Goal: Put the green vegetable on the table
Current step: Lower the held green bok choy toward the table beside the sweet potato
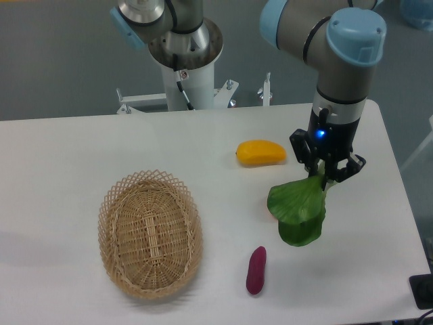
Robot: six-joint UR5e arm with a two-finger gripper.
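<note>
Nearest the camera lies a small purple eggplant-like piece (256,270), on the table (61,156) below and to the left of the gripper (327,177). Up from it, the green vegetable (298,208) hangs from the gripper, whose fingers are pinched together on its stem end; the leaves droop down and left from the fingertips. Whether the lowest leaf already touches the tabletop cannot be told from this view.

To finish the step well, I judge the arm should lower straight down until the leaves rest on bare white surface, then part the fingers and lift vertically, so the limp leaves are not dragged or flipped. A small orange thing (270,211) peeks out just behind the left edge of the leaves, so setting down slightly toward the right, away from it, would avoid stacking.

The vegetable has broad, dark green, rounded leaves, the lower lobe deeper in tone, and a short paler stem mostly hidden in the grip.

Further out, a yellow-orange mango-like fruit (261,153) sits left of and a little above the gripper, and an oval wicker basket (150,233) lies well apart to the left.
</note>
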